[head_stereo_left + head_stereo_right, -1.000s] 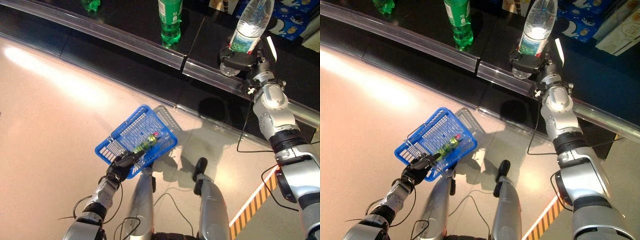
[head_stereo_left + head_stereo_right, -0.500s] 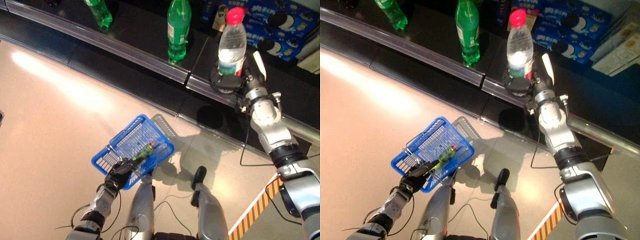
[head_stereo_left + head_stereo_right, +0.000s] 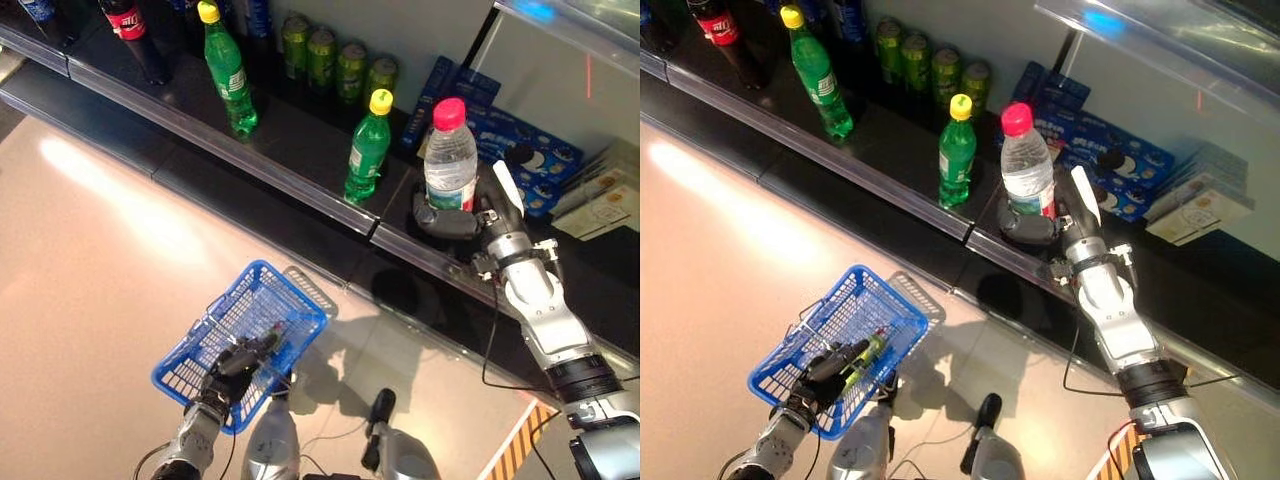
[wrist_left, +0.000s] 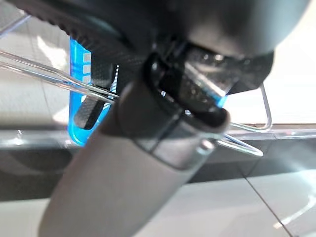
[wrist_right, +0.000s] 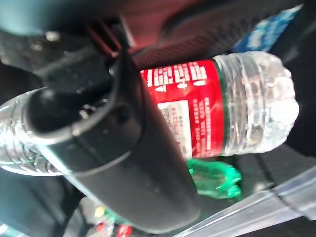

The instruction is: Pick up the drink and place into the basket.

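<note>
1. At the dark shelf (image 3: 300, 150), in the left eye view, the right hand (image 3: 470, 215) has its fingers wrapped round the lower part of the water bottle (image 3: 449, 160), a clear one with a pink cap and a red label, held upright above the shelf's front edge. Just beside it along the shelf stands a green bottle (image 3: 366, 148) with a yellow cap; another green bottle (image 3: 228, 70) stands further along, and a dark cola bottle (image 3: 135, 35) beyond that. Green cans (image 3: 335, 65) line the back of the shelf, and blue boxes (image 3: 520, 160) lie behind the hand. Below the shelf, over the pale floor (image 3: 90, 240), the left hand (image 3: 240, 362) holds the blue basket (image 3: 200, 350) by its near side.

2. From the right eye view, the same basket shows a small green bottle (image 3: 868, 352) lying inside it, near the hand.

3. Close up in the left wrist view, the left hand's dark fingers (image 4: 197, 94) are curled round the basket's wire handle (image 4: 247, 140), with blue plastic showing behind.

4. Close up in the right wrist view, the thumb (image 5: 128, 163) lies across the water bottle's body, clamped against it beside the red label; the green bottle's base shows past it.
</note>
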Robot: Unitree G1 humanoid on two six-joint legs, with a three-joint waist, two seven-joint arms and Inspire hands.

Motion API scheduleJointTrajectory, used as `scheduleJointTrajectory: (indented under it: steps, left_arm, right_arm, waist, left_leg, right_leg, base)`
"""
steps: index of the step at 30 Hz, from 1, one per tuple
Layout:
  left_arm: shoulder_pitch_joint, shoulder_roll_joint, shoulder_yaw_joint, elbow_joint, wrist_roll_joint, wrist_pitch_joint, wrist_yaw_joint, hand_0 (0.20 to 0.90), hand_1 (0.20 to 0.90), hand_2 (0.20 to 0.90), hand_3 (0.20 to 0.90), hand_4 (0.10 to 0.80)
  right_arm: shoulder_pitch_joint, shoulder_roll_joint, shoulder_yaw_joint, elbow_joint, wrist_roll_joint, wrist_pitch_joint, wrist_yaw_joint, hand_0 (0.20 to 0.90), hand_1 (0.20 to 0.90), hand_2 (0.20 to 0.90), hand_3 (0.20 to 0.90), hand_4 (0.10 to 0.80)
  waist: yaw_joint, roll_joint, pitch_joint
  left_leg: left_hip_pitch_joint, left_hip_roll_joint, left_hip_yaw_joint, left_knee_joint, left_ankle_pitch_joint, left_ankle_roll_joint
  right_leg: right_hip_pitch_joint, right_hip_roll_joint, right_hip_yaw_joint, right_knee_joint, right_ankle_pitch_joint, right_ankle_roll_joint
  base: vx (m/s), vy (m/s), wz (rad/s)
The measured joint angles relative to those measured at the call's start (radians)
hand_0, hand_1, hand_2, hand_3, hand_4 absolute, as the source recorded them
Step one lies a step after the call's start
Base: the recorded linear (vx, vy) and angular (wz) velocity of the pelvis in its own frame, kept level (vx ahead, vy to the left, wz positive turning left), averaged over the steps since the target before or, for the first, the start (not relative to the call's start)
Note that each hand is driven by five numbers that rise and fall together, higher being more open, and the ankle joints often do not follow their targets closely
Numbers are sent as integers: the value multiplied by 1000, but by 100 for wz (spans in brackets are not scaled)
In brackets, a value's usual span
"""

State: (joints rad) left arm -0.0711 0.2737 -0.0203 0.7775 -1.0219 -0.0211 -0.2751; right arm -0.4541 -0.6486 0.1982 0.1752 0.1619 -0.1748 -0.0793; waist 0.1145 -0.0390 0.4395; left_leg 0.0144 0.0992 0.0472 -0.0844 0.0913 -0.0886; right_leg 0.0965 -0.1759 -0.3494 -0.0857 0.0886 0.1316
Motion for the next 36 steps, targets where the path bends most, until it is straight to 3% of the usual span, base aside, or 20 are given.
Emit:
scheduleJointTrajectory:
  steps: [6,14,25,36]
  left_arm:
    - [7,-12,-9,-131,-1,1,-27,300,300,300,200,100]
    - [7,3,-84,-329,-19,9,-26,300,300,300,200,100]
    - [7,95,-128,-493,-20,74,-8,300,300,300,200,100]
    - [7,176,-170,-658,-20,117,36,300,300,300,200,100]
  right_arm:
    - [10,31,1,-19,-7,-1,35,300,300,300,200,100]
    - [37,53,37,-36,-7,-1,38,300,300,300,200,100]
    - [37,55,134,-84,-7,-5,37,300,300,300,200,100]
    - [33,56,208,-156,-7,-11,36,300,300,300,200,100]
  waist:
    - [26,0,0]
    - [47,0,0]
    - [99,0,0]
    - [157,0,0]
  left_leg:
    - [3,-2,-15,0,15,-2]
    - [1,-1,-33,0,29,-4]
    - [-1,-4,-65,0,36,-4]
    - [-17,-10,-95,0,47,-6]
  right_leg:
    - [17,0,-11,0,0,0]
    - [31,1,-34,0,-2,2]
    - [55,1,-83,0,-4,2]
    - [57,0,-88,0,-13,8]
  base:
    - [8,-14,7]
    - [5,-43,9]
    - [3,-23,11]
    - [-3,-7,8]
